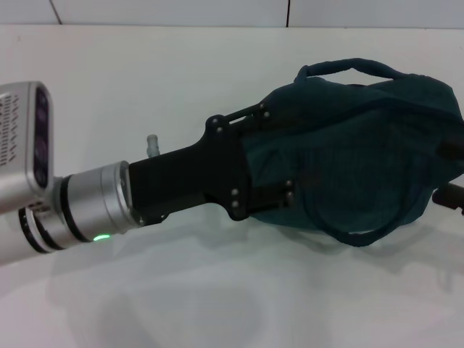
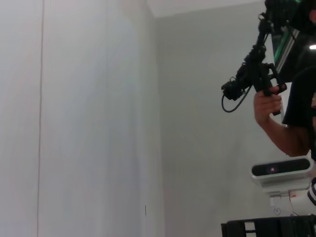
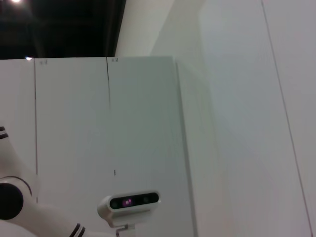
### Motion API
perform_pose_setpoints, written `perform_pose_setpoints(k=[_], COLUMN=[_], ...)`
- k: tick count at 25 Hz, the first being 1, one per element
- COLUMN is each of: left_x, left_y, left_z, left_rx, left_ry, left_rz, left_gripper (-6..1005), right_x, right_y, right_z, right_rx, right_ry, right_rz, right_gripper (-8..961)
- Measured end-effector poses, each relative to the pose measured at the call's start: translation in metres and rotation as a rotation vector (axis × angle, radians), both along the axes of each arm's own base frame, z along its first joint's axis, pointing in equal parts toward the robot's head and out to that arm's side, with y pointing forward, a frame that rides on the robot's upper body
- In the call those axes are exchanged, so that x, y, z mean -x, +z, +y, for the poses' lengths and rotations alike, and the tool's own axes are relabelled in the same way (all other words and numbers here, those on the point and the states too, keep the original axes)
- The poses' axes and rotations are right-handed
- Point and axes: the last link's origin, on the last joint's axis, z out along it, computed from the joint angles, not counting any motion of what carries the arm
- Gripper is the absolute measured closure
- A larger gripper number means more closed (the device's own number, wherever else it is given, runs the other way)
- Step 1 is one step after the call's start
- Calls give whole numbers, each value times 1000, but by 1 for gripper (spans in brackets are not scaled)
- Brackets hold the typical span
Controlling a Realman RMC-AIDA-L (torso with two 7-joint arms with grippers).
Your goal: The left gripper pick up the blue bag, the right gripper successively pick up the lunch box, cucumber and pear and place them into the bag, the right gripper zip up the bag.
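The blue bag (image 1: 362,152) fills the right half of the head view, with one loop handle (image 1: 351,67) arched on top and another (image 1: 359,235) hanging at the bottom. My left gripper (image 1: 279,152) reaches in from the left on its silver arm with the green light. Its black link bars run into the bag's near edge and it is shut on the fabric, which buries the fingertips. A black part of my right gripper (image 1: 451,197) shows at the right edge, beside the bag. The lunch box, cucumber and pear are out of view.
A white table (image 1: 181,290) lies under the bag, and a small grey knob (image 1: 152,143) pokes up behind my left arm. The wrist views face walls, my arm cameras (image 3: 129,201) and a person's hand holding a black rig (image 2: 256,74).
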Motion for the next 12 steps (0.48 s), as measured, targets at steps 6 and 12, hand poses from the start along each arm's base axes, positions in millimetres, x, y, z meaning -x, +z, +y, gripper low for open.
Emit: perform_pose_setpoints(k=[6,12], left_x=[3,4], left_y=[2,2], left_z=[-5,-5], left_rx=[-20,-19], left_ry=[-10,-6], left_rz=[-5,-5], left_gripper=[274,273], right_x=[-1,0], right_y=[-1,-2], right_z=[-2,-3], right_rx=[0,-1], right_ry=[-2,17], right_rz=[-1,-10], right_gripper=[385,364])
